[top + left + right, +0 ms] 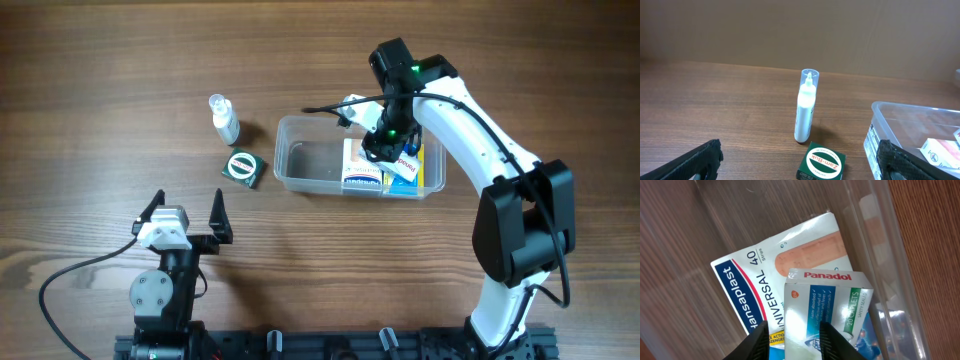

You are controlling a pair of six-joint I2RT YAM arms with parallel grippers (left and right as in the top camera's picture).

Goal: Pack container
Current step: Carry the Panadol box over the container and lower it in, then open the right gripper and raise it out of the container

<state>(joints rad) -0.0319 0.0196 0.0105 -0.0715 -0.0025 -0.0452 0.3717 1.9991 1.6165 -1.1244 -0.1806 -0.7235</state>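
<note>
As seen from overhead, entered thus. Container (305,160): clear tub at mid-desk (100,100), long axis 9 to 3 o'clock; 3 o'clock half taken by a plaster box (747,285) with a Panadol box (830,297) lying on it, 9 o'clock half bare. Right end effector (794,330): down inside that filled half, fingers straddling the near end of the Panadol box; cannot tell whether gripping or let go. Left end effector (187,205): at 7 o'clock on the desk, fingers spread wide, grasping nothing. Not yet packed: green box (242,167), flat, just beside the container's 9 o'clock wall; small bottle (224,118), upright, near the 10 o'clock corner. Both at roughly 1 o'clock from the left end effector, straight ahead in its wrist view, and well apart from the right one. Judged nearer to the left arm; bare half of the container at 2 o'clock from it, likely drop point.
</note>
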